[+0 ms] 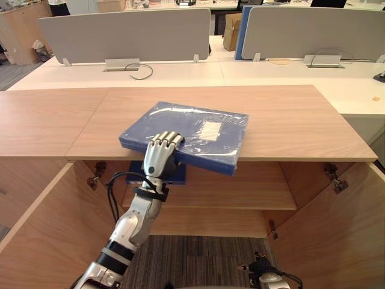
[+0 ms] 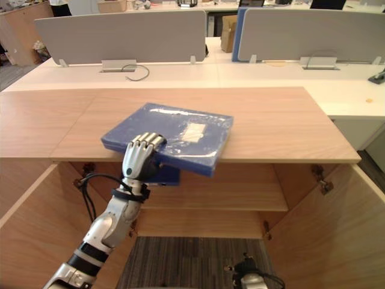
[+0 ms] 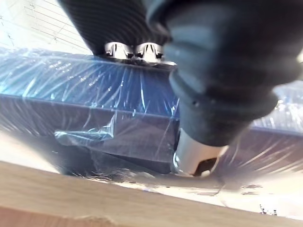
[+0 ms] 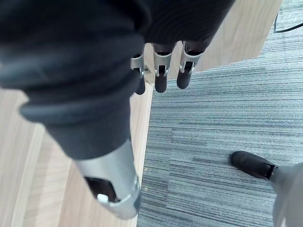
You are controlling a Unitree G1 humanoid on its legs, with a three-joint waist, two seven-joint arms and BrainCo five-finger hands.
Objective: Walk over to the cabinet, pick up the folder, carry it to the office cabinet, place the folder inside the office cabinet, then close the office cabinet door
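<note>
A blue folder (image 1: 191, 133) wrapped in clear plastic lies on the wooden cabinet top (image 1: 289, 120), its near corner jutting past the front edge. My left hand (image 1: 161, 152) reaches up from below and grips that near edge, fingers curled over the top. In the left wrist view the thumb (image 3: 194, 156) presses the folder's underside (image 3: 94, 127). My right hand (image 4: 161, 78) hangs low by the floor with relaxed fingers, holding nothing.
Below the top the cabinet stands open, with one door (image 1: 36, 229) swung out at the left, the other door (image 1: 337, 229) at the right and a shelf (image 1: 240, 194) inside. Another blue item (image 1: 174, 176) lies on that shelf behind my hand. White desks with grey dividers (image 1: 126, 33) stand beyond.
</note>
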